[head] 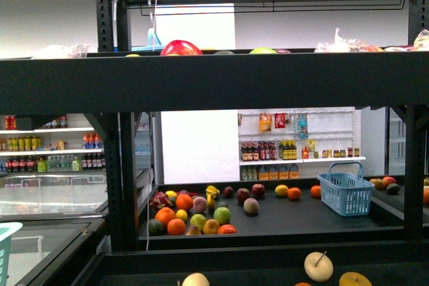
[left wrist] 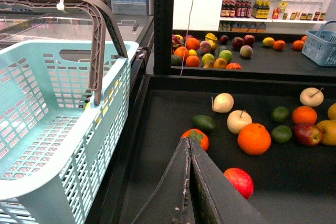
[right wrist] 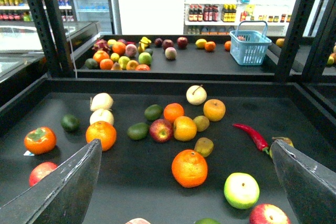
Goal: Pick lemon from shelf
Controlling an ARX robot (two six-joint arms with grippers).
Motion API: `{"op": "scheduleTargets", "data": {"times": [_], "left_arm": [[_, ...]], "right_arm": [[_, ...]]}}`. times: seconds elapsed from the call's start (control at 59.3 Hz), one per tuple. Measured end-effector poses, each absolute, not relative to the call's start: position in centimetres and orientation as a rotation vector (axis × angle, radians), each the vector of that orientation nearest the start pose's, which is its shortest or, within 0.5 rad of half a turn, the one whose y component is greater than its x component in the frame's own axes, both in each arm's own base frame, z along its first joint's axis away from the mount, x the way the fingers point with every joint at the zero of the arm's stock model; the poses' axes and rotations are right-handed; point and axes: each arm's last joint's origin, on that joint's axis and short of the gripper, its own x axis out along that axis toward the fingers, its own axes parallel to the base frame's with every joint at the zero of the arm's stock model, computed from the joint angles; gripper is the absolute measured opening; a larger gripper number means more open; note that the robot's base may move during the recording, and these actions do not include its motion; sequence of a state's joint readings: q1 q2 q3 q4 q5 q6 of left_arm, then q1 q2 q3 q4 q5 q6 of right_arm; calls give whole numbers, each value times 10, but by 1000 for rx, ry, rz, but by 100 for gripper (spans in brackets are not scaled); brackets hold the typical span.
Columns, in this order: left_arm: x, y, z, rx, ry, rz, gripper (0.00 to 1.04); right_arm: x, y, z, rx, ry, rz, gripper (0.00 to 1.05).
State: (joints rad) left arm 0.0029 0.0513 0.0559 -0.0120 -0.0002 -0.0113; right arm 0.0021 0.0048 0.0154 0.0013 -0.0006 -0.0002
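Observation:
The shelf is a black metal rack (head: 214, 82) whose wide dark tier (right wrist: 131, 182) carries loose fruit. A yellow oval fruit that looks like a lemon (right wrist: 201, 43) lies on the far rack's tier, next to a small orange; it also shows in the front view (head: 281, 190) and the left wrist view (left wrist: 268, 41). On the near tier I cannot name any fruit a lemon for sure. My right gripper (right wrist: 185, 146) is open and empty, low over the near tier, above an orange (right wrist: 189, 168). My left gripper (left wrist: 188, 140) is shut and empty, by a persimmon (left wrist: 197, 138). Neither gripper shows in the front view.
A light teal basket (left wrist: 47, 103) with a grey handle stands beside the tier at my left gripper. A blue basket (head: 346, 193) stands on the far tier. Oranges, apples, avocados, pears and a red chili (right wrist: 252, 135) lie on the near tier. Black uprights (right wrist: 294, 30) flank it.

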Motion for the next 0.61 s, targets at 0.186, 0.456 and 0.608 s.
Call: {"op": "scheduleTargets", "data": {"times": [0.186, 0.456, 0.608], "left_arm": [[98, 0, 167, -11, 2, 2, 3], [97, 0, 167, -11, -2, 3, 13], [97, 0, 167, -11, -2, 3, 41]], "right_arm": [[97, 0, 168, 0, -12, 2, 97], [97, 0, 169, 0, -12, 3, 97], [97, 0, 169, 0, -12, 3, 97]]}}
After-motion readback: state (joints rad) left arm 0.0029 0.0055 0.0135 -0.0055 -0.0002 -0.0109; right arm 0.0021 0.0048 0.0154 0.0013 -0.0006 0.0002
